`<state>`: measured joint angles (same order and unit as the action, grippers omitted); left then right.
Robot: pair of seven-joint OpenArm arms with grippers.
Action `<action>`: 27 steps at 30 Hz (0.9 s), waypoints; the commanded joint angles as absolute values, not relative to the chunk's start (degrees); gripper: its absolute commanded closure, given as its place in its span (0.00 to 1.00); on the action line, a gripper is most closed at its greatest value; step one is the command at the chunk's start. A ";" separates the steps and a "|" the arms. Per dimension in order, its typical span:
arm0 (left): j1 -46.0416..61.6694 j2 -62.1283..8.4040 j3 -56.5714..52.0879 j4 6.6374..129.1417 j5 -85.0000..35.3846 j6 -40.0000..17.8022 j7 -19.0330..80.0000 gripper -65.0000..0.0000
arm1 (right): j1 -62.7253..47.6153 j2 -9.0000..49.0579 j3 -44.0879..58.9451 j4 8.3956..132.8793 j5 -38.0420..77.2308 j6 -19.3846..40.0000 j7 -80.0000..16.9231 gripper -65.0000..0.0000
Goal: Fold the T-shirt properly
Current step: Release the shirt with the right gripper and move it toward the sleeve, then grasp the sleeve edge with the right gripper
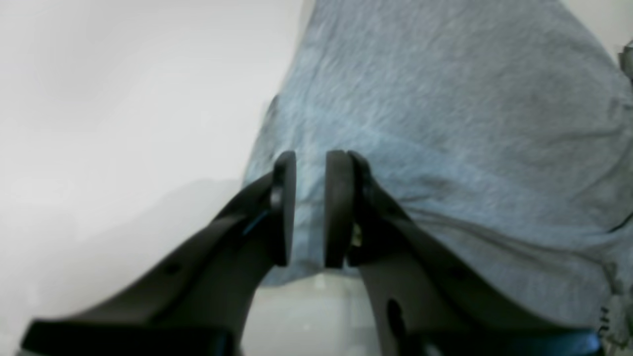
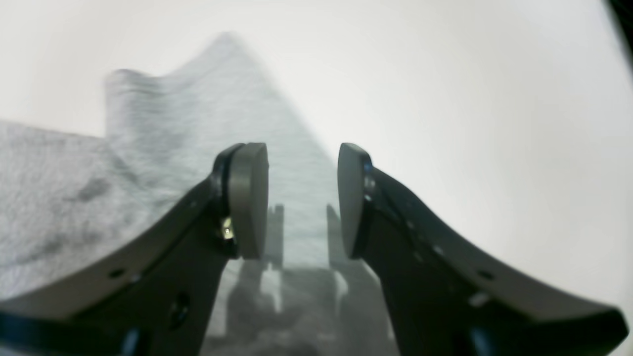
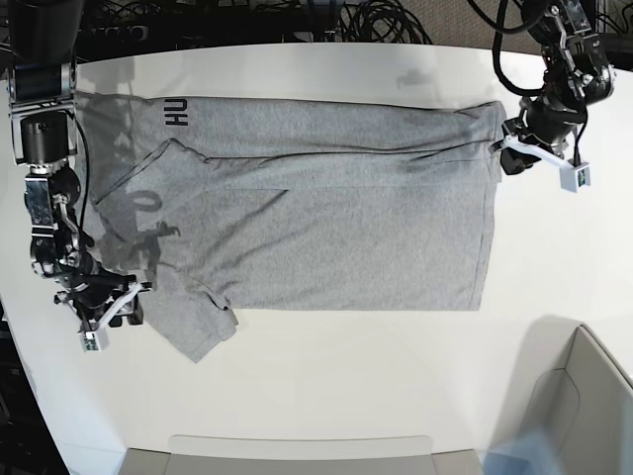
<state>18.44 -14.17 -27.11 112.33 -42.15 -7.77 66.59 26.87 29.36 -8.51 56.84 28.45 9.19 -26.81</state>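
T-shirt (image 3: 326, 218): we've got the heather-grey shirt spread mostly flat across the white table (image 3: 326, 386), long way running left to right in the base view. One long edge is turned over along the top, and black block letters peek out at the top-left corner of the fabric.

Sleeve (image 3: 193, 322): it sticks out at the lower left of the base view — a bit rumpled, lying on the table just beside our right gripper.

Left gripper (image 1: 310, 210): it sits at the shirt's upper-right corner in the base view. In the left wrist view the two black pads stand only a narrow gap apart, with grey cloth showing through the gap and behind them. We honestly can't tell whether they're pinching fabric or just hovering in front of it.

Right gripper (image 2: 303, 200): fingers part open, nothing between them. In the right wrist view we see grey cloth through the gap, and the pads throw a shadow on the cloth below. In the base view it's right at the sleeve edge on the left side.

Table: plain white, glossy, with the shirt taking up most of the middle.

Cables (image 3: 376, 20): a dark tangle along the far edge, off the table.

Grey bin (image 3: 584, 396): its corner shows at the bottom right of the base view, well apart from the shirt.
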 commanded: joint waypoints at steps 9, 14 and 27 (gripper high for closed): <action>18.33 -14.90 -27.38 112.57 -42.86 -7.96 65.89 0.82 | 29.23 28.62 -16.84 41.89 28.70 9.36 -16.40 0.64; 17.10 -14.90 -27.47 112.48 -42.86 -7.96 65.89 0.82 | 20.97 35.12 -16.75 46.73 29.14 9.36 -16.31 0.64; 15.16 -14.90 -27.38 110.02 -42.86 -7.96 65.89 0.82 | 13.58 39.16 2.33 67.74 37.85 9.80 -25.80 0.64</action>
